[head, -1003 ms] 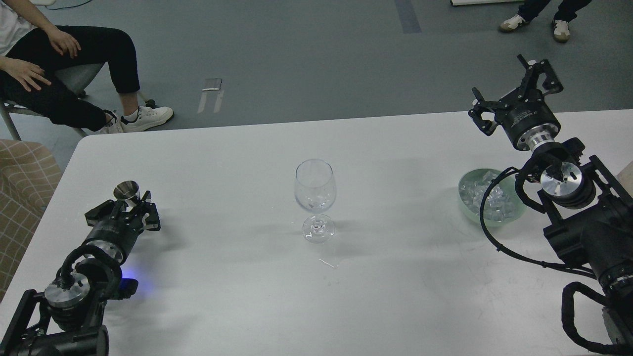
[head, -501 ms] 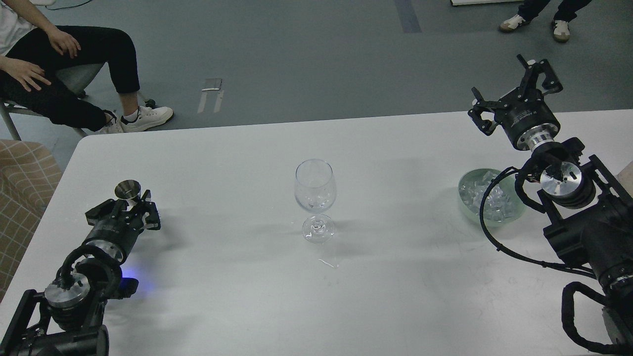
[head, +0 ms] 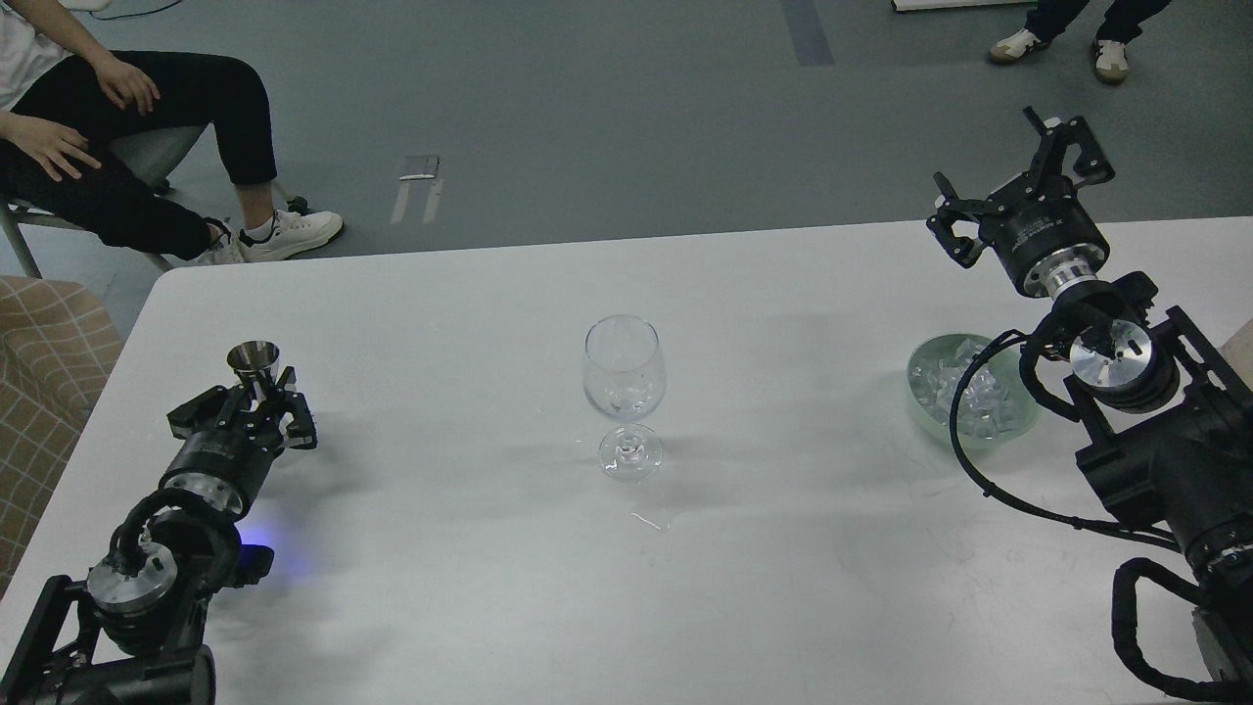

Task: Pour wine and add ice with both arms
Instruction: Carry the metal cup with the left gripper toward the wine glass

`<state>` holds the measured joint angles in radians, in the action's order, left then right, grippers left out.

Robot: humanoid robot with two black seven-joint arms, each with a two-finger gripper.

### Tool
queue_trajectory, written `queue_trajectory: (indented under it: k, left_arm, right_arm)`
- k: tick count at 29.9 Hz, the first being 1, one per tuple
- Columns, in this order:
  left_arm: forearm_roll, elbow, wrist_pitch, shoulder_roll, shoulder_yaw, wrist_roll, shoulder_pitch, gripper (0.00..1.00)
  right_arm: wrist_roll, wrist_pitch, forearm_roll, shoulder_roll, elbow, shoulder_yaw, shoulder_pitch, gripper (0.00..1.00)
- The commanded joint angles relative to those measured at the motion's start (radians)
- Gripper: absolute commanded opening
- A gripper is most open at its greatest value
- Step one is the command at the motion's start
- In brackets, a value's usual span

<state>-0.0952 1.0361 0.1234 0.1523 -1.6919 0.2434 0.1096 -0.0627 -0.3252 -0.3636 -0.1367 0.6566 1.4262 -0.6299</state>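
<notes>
The head view looks down on a white tabletop (head: 783, 323). A clear wine glass (head: 625, 392) stands upright near the middle, with nothing in its bowl. A small wet patch (head: 651, 521) lies on the tabletop just in front of its foot. On the right side sits a pale green bowl (head: 969, 390) full of ice (head: 964, 392), many small shiny clear cubes. A black cable from the right arm crosses in front of the bowl. The right gripper (head: 1023, 181) is up in the air past the bowl, near the far edge of the tabletop, and its fingers are spread wide apart with nothing between them. On the left side, the left gripper (head: 256, 403) is low by the tabletop. Its fingers sit close around the bottom part of a small shiny metal cup (head: 254, 360), which stands upright; I cannot tell if they press on it. A blue light glows by the left arm. A person (head: 108, 147) sits on a chair on the floor at the far left.
</notes>
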Motion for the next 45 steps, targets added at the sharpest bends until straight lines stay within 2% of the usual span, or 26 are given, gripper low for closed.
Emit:
queue_trajectory:
  k: [1,17,27,37,45]
  left_arm:
    - [0.0,0.002,0.002,-0.002,0.0,0.0,-0.001,0.24]
    - [-0.006,0.055,0.025,0.007,0.005,0.002,0.002,0.21]
    - [-0.006,0.165,0.016,0.003,0.014,0.017,-0.002,0.21]
    - [-0.005,0.257,0.016,0.003,0.081,0.022,-0.03,0.2]
    - [-0.001,0.323,0.015,0.013,0.166,0.023,-0.056,0.16]
  right_arm:
    - [0.0,0.002,0.0,0.0,0.0,0.0,-0.001,1.0]
    - [0.0,0.002,0.0,0.0,0.001,0.0,0.001,1.0]
    - [0.0,0.003,0.0,-0.003,0.001,0.0,0.001,1.0]
    - [0.0,0.003,0.0,-0.009,0.001,0.0,0.001,1.0]
    - [0.0,0.003,0.0,-0.009,0.001,0.0,0.002,1.0]
